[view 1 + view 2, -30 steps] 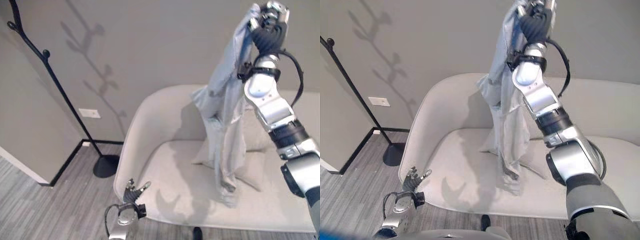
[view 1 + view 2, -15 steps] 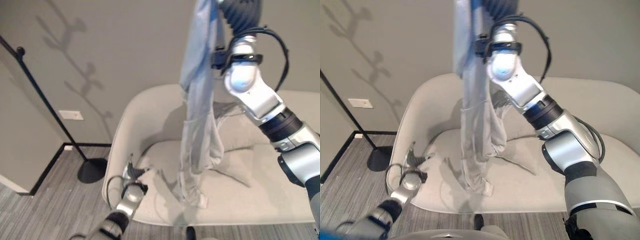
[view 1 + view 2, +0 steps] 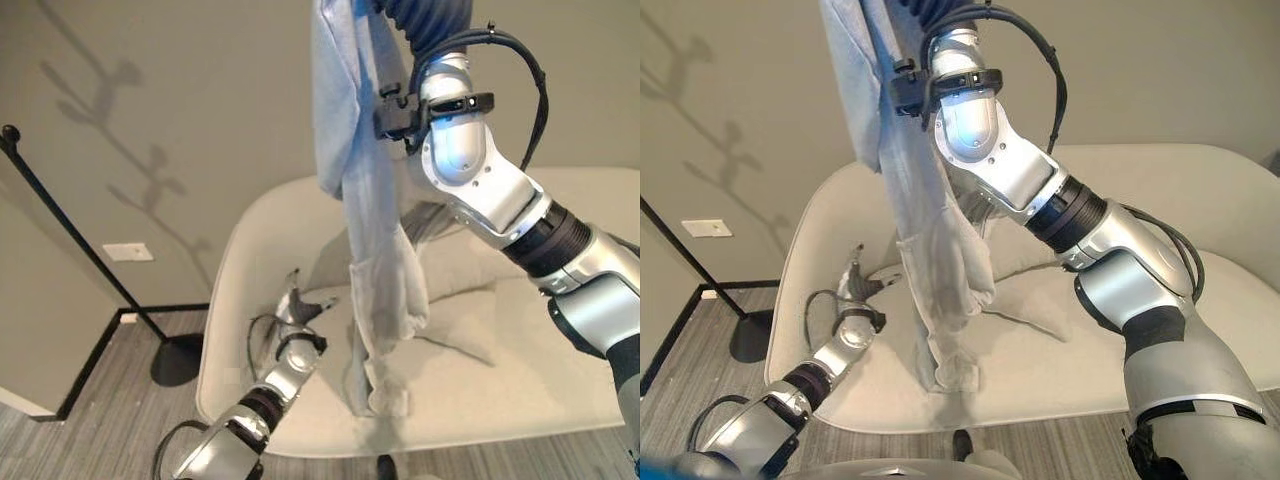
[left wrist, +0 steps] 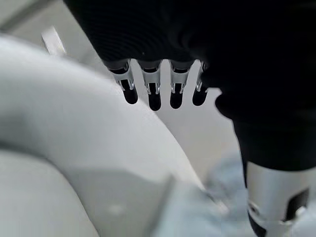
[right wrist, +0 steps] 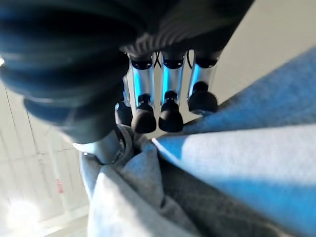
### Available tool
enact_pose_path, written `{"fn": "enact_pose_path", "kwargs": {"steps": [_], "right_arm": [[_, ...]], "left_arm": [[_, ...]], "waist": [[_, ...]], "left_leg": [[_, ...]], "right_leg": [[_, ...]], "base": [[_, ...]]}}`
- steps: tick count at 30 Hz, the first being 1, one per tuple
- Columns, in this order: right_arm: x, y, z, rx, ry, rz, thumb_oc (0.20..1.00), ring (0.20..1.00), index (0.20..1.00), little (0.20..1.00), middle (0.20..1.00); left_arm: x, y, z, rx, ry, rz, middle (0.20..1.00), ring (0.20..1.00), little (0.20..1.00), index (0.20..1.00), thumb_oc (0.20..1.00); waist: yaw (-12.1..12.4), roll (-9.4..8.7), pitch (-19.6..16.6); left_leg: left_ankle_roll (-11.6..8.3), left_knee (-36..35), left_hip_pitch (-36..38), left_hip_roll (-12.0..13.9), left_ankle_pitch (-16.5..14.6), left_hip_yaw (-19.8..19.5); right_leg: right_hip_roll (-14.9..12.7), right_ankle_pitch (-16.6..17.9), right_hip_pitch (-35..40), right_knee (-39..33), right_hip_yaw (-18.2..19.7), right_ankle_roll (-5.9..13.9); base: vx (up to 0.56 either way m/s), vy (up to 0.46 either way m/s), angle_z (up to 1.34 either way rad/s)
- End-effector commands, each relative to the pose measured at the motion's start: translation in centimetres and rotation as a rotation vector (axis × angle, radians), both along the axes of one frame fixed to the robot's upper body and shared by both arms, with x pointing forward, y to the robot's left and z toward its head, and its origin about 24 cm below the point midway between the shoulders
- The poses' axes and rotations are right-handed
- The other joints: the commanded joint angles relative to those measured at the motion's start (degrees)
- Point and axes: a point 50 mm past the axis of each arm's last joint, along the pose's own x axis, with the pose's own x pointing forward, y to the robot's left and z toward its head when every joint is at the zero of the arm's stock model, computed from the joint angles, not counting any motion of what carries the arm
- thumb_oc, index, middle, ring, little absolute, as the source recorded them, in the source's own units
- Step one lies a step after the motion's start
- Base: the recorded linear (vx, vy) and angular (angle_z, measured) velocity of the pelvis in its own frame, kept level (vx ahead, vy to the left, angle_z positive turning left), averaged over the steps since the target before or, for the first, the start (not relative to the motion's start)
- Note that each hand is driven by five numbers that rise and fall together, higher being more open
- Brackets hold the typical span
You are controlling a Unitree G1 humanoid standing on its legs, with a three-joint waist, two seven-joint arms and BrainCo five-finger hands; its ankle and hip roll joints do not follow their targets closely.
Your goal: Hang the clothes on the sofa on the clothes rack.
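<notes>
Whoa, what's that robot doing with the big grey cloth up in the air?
The robot is picking up clothes to hang them up. Its right hand is curled round a light grey garment and holds it high, so it dangles over the pale sofa, its lower end bunched just above the seat. The left hand hovers open over the left end of the sofa's seat, holding nothing. The black clothes rack stands off to the left by the wall, with nothing hung on it yet.

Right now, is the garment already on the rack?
No. The grey garment hangs from the raised right hand above the sofa, well apart from the black rack.
</notes>
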Motion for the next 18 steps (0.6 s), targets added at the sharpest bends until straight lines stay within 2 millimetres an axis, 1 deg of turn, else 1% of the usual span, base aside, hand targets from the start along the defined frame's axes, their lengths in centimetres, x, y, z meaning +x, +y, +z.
{"fn": "enact_pose_path", "kwargs": {"steps": [1, 2, 5, 7, 10, 11, 12, 13, 16, 17, 18], "right_arm": [[-1.2, 0.0, 3.8, 0.0, -0.096, 0.076, 0.2, 0.2, 0.2, 0.2, 0.2], [-1.3, 0.1, 3.7, -0.018, -0.088, 0.103, 0.2, 0.2, 0.2, 0.2, 0.2], [-1.8, 0.0, 4.3, -0.043, -0.092, 0.14, 0.2, 0.2, 0.2, 0.2, 0.2], [-2.0, -0.2, 5.1, -0.044, -0.101, 0.148, 0.2, 0.2, 0.2, 0.2, 0.2], [-2.2, -0.5, 6.3, -0.032, -0.114, 0.158, 0.2, 0.2, 0.2, 0.2, 0.2], [-2.2, -0.5, 6.3, -0.033, -0.114, 0.159, 0.2, 0.2, 0.2, 0.2, 0.2], [-2.4, -0.7, 7.5, -0.018, -0.132, 0.148, 0.2, 0.2, 0.2, 0.2, 0.2], [-2.4, -0.7, 7.5, -0.018, -0.132, 0.149, 0.2, 0.2, 0.2, 0.2, 0.2], [-1.7, -1.3, 9.0, 0.019, -0.126, 0.106, 0.2, 0.2, 0.2, 0.2, 0.2], [-1.7, -1.3, 9.0, 0.019, -0.126, 0.106, 0.2, 0.2, 0.2, 0.2, 0.2], [-1.6, -1.5, 9.4, 0.029, -0.127, 0.094, 0.2, 0.2, 0.2, 0.2, 0.2]], "left_arm": [[2.0, 0.1, 1.9, 0.051, -0.065, -0.053, 1.0, 1.0, 1.0, 1.0, 1.0], [2.1, -0.3, 2.0, 0.058, -0.063, -0.07, 1.0, 1.0, 1.0, 1.0, 1.0], [2.7, -0.4, 2.4, 0.093, -0.062, -0.077, 1.0, 1.0, 1.0, 1.0, 1.0], [3.1, 0.0, 2.3, 0.117, -0.048, -0.061, 1.0, 1.0, 1.0, 1.0, 1.0], [3.5, 0.6, 2.4, 0.11, -0.038, -0.021, 1.0, 1.0, 1.0, 1.0, 1.0], [3.5, 0.6, 2.4, 0.109, -0.039, -0.021, 1.0, 1.0, 1.0, 1.0, 1.0], [3.5, 0.9, 2.1, 0.118, -0.02, -0.013, 1.0, 1.0, 1.0, 1.0, 1.0], [3.5, 0.9, 2.2, 0.117, -0.021, -0.013, 1.0, 1.0, 1.0, 1.0, 1.0], [3.5, 1.2, 1.9, 0.115, -0.004, -0.001, 1.0, 1.0, 1.0, 1.0, 1.0], [3.5, 1.2, 1.9, 0.115, -0.004, -0.001, 1.0, 1.0, 1.0, 1.0, 1.0], [3.5, 1.3, 1.8, 0.121, 0.003, 0.002, 1.0, 1.0, 1.0, 1.0, 1.0]], "waist": [[0.72, -2.34, -0.41], [0.62, -2.34, -0.36], [0.1, -2.33, -0.36], [-0.41, -2.46, -0.54], [-1.08, -2.59, -0.99], [-1.06, -2.57, -0.96], [-1.44, -2.71, -1.54], [-1.43, -2.69, -1.5], [-1.7, -2.93, -2.07], [-1.7, -2.92, -2.06], [-1.79, -3.02, -2.3]], "left_leg": [[1.02, 0.22, -0.13, -0.42, -2.87, -1.68], [1.03, 0.22, -0.19, -0.47, -2.89, -1.53], [1.0, 0.22, -0.39, -0.6, -2.87, -1.25], [1.02, 0.22, -0.38, -0.67, -2.96, -0.94], [0.96, 0.22, -0.31, -0.57, -3.1, -0.31], [0.96, 0.22, -0.3, -0.57, -3.1, -0.28], [1.0, 0.22, 0.03, -0.49, -3.36, 0.18], [1.0, 0.22, 0.05, -0.49, -3.37, 0.2], [0.89, 0.22, 0.29, -0.36, -3.51, 0.42], [0.89, 0.22, 0.29, -0.35, -3.51, 0.42], [0.87, 0.22, 0.41, -0.32, -3.57, 0.46]], "right_leg": [[-3.07, -6.34, 2.26, 6.13, 0.33, 3.86], [-3.12, -6.2, 2.27, 6.02, 0.4, 3.9], [-3.14, -5.85, 2.2, 5.81, 0.72, 4.02], [-3.04, -5.68, 2.14, 5.77, 1.08, 4.07], [-2.83, -5.55, 2.17, 5.75, 1.68, 4.13], [-2.82, -5.55, 2.17, 5.75, 1.7, 4.13], [-2.63, -5.59, 2.46, 5.66, 1.95, 4.14], [-2.62, -5.59, 2.47, 5.66, 1.97, 4.14], [-2.43, -5.63, 2.72, 5.7, 2.16, 4.12], [-2.43, -5.63, 2.73, 5.7, 2.16, 4.12], [-2.35, -5.69, 2.82, 5.71, 2.25, 4.12]], "base": [[0.0, 0.007, -0.07], [-0.01, 0.006, -0.1], [-0.01, 0.009, -0.08], [-0.01, 0.006, -0.04], [0.0, 0.002, -0.06], [0.01, 0.002, -0.11], [0.01, -0.001, -0.1], [0.01, 0.0, -0.12], [0.0, 0.002, -0.1], [0.0, 0.0, 0.0], [0.0, 0.0, 0.0]]}}
